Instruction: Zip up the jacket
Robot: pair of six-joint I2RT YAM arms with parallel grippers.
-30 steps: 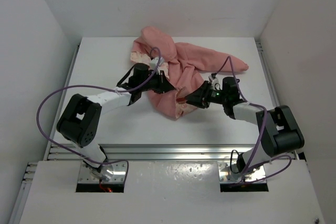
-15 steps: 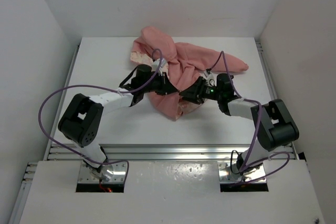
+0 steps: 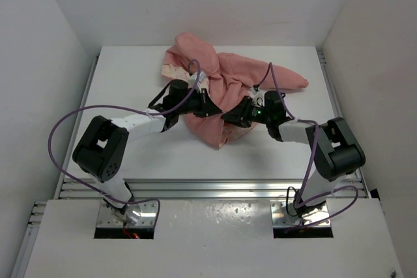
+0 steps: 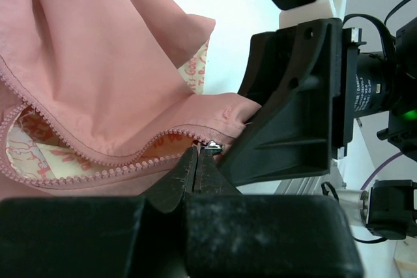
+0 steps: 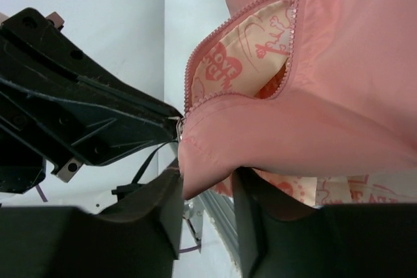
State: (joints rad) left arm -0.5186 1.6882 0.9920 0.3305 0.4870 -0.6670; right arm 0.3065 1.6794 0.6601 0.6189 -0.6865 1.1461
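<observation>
The salmon-pink jacket [image 3: 238,77] lies crumpled at the table's back middle. Its front is open and the zipper [image 5: 193,73] shows cream printed lining [image 5: 251,50] between the two tooth rows. My left gripper [image 3: 210,110] is shut on the small silver zipper pull [image 4: 212,148] at the bottom of the zipper; its tips [image 4: 197,155] are pressed together. My right gripper [image 3: 230,116] faces it closely and is closing on a thick fold of the jacket's bottom hem [image 5: 208,161], just below the slider [image 5: 177,125]. The two grippers almost touch.
White walls close in the table [image 3: 130,76] on the left, back and right. An aluminium rail [image 3: 208,187] runs along the near edge. Purple cables [image 3: 71,122] loop from both arms. The right wrist camera and body [image 4: 306,63] fill the right of the left wrist view.
My right gripper has moved left along the jacket's lower edge until it meets the left gripper. The left gripper shifted slightly right and then held still.
</observation>
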